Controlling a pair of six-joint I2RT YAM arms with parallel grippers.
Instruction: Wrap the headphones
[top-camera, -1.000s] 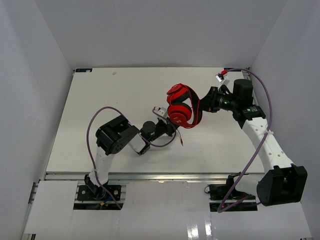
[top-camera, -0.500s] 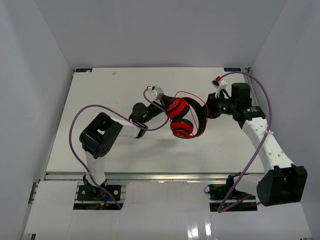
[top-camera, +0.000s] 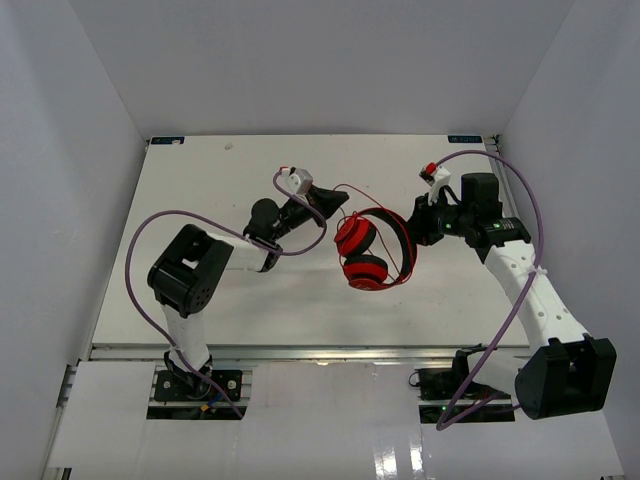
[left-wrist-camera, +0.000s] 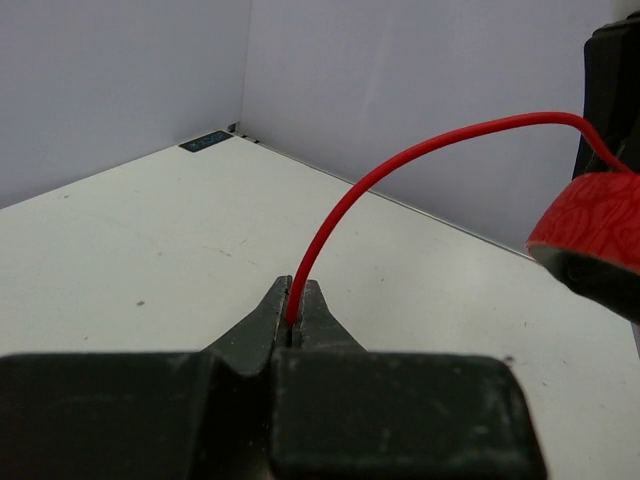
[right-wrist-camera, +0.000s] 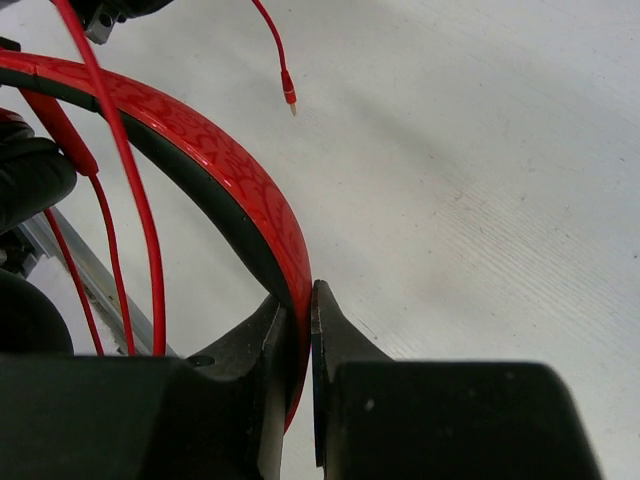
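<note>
Holds the headphones over the table, slightly toward 3 o'clock from its centre in the top view. Cannot tell whether the ear cups touch the surface.

Clamps the right gripper on the headband, jaws pressed together on the thin red-and-black band with no gap showing. Sits at 2 o'clock of the cups, with the band curving away from the jaws toward 8 o'clock. In the right wrist view, shows the band rising from between the jaws and sweeping off toward 10 o'clock.

Nips the thin red cord in the left gripper, jaws closed on the strand alone. Lies at 10 o'clock of the headphones, near the cups but apart from them. From the pinch, sends the cord up in an arc toward 3 o'clock, reaching the red headband at the right edge of the left wrist view.

Shows further strands of cord crossing inside the band at 9 o'clock in the right wrist view, and the loose plug at 12 o'clock.
</note>
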